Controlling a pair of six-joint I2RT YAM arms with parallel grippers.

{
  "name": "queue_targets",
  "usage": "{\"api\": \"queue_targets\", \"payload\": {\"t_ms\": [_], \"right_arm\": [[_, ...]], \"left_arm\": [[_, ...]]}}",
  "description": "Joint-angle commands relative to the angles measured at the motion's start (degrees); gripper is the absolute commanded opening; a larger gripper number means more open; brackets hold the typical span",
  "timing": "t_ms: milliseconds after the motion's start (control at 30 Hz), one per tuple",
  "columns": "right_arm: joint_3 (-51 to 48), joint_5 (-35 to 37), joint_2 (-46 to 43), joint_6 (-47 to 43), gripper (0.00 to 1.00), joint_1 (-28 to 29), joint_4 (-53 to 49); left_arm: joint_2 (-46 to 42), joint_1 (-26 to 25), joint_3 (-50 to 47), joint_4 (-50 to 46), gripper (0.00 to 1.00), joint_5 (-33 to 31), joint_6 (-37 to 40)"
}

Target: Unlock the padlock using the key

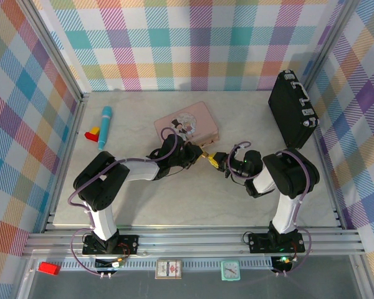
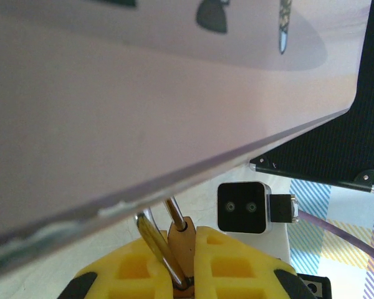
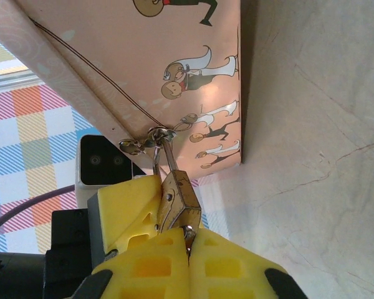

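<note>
Left gripper (image 2: 181, 277): pads clamped on the padlock (image 2: 180, 242), brass body wedged between them, shackle rising past the fingertips to the pink tin (image 2: 143, 112). Right gripper (image 3: 188, 271): pads pressed together on the key (image 3: 187, 237), its tip just beyond the fingertips at the lock's underside; fully seated or not, cannot tell. Risks: thin key slips in the soft pads when turned; misaligned wrists bend it; a pull drags the tin by its hasp (image 3: 157, 133)
</note>
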Motion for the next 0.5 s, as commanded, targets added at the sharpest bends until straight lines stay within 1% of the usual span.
{"api": "queue_targets", "payload": {"t_ms": [0, 267, 367, 467], "right_arm": [[1.56, 0.90, 0.71, 0.68, 0.00, -0.03, 2.03], [1.20, 1.24, 0.18, 0.86, 0.00, 0.04, 2.03], [1.82, 1.57, -0.09, 1.29, 0.00, 0.56, 2.03], [2.51, 2.11, -0.46, 1.49, 0.00, 1.25, 2.03]], "left_arm": [[-2.49, -2.33, -0.63, 0.63, 0.00, 8.25, -4.95], [-2.21, -3.24, 0.25, 0.17, 0.00, 8.12, -4.73], [-2.87, -4.44, 0.93, -2.80, 0.00, 6.56, -2.95], [-2.91, -5.40, 1.79, -4.12, 0.00, 6.45, -2.03]]}}
